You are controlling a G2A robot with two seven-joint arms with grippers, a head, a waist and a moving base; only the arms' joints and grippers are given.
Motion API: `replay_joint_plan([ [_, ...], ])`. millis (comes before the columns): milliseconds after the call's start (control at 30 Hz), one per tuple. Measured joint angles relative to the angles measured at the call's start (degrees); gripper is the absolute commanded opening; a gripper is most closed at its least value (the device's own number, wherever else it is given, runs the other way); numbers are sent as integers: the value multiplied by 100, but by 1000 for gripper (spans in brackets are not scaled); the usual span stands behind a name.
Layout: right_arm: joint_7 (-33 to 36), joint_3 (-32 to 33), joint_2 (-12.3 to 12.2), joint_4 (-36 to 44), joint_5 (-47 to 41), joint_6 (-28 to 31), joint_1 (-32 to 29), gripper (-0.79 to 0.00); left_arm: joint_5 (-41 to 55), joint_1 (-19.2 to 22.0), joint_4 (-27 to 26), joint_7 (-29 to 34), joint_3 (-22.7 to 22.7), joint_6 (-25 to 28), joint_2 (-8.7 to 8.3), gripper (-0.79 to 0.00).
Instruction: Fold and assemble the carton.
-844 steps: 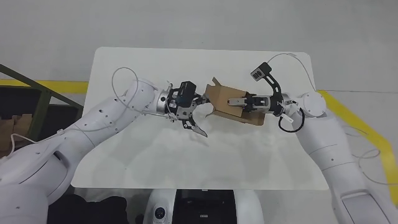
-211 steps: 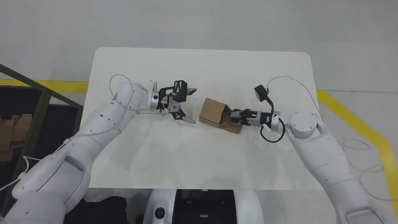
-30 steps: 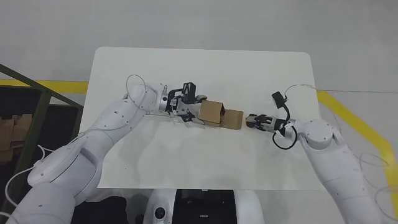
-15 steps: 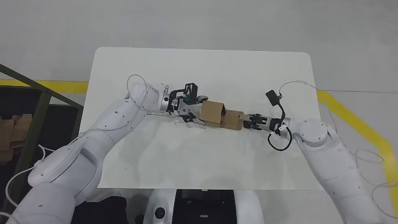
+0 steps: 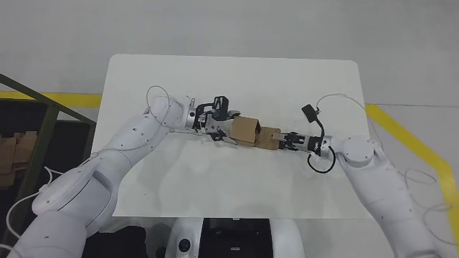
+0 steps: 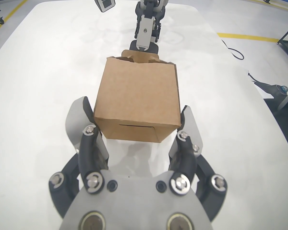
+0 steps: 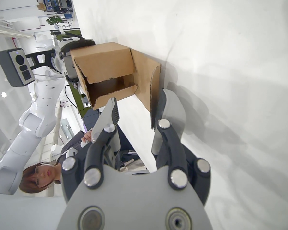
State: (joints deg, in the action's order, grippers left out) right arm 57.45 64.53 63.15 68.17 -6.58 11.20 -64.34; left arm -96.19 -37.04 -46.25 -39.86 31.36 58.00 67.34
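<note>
broadly, the white counter (image 5: pixel 143 86) carries one thing: the carton (image 5: pixel 247 129), lying on its side near the middle, between the two arms. its long axis runs along the line from one gripper to the other. the closed end faces the left arm and the open mouth faces the right.

the left gripper (image 6: pixel 136 116) sits at the closed end, its jaws clamped on the two corners there, so it looks to be bracing the carton against a push. the right gripper (image 7: pixel 138 100) is at the mouth with its jaws apart.

the flap (image 7: pixel 146 84) sticks out from the mouth along the counter, toward the right gripper. its free edge reaches in between those open jaws. whether a finger touches it i cannot tell. the other edges of the mouth look ragged and unfolded.

my read is that closing this end is the step in hand. the right arm is the nearer one, and the flap must swing back across the mouth, against the left gripper's hold.
</note>
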Motion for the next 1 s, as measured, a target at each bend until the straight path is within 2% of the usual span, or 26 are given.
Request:
replay_joint_plan([
  [267,443,-118,80,-523,-725,495,216,-539,6,-6,-11,9,16,-11,-1,-148],
  [433,632,-103,93,-701,-1038,743,271,-529,14,-12,-17,36,32,-3,-3,-151],
  [767,278,-338,108,-574,-328,347,383,-517,-11,-33,-55,58,38,-12,-5,-157],
  [1000,391,-444,135,-454,-445,317,372,-511,-16,-46,-61,52,57,-17,-12,-166],
])
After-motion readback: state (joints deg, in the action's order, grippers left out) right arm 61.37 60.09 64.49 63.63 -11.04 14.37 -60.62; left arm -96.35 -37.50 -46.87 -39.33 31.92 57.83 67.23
